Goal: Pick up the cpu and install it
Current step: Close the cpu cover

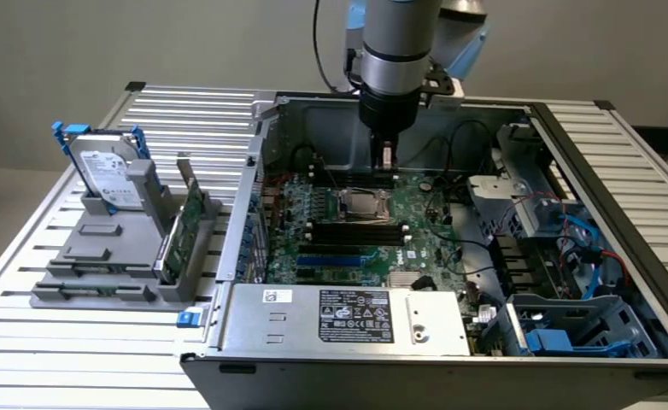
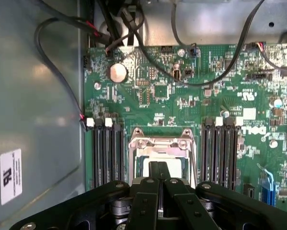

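1. On the exterior view's left, a grey holder (image 1: 95, 256) stands on the slatted worktop (image 1: 38, 342). It carries a hard drive (image 1: 108, 175) upright and a green circuit card (image 1: 186, 226) on edge just right of it. No small square chip sits in the holder.
2. Right of the holder lies the open computer case (image 1: 346, 316), with the motherboard (image 1: 425, 239) flat on its floor.
3. The cpu (image 1: 364, 203) lies in the socket near the middle of the board, its silvery top showing. In the wrist view the cpu (image 2: 144, 168) sits inside the metal socket frame (image 2: 160, 143), between two banks of memory slots (image 2: 105, 153).
4. The claw (image 1: 387, 158) hangs just above the socket's far edge. Seen from the wrist, the claw (image 2: 159, 167) has its fingers pressed together with nothing pinched between them.
5. Judging by this, picking up and placing appear done. Whether the frame is latched over the chip cannot be told.
6. Far right, a drive cage (image 1: 562, 231) with blue cables is untouched.
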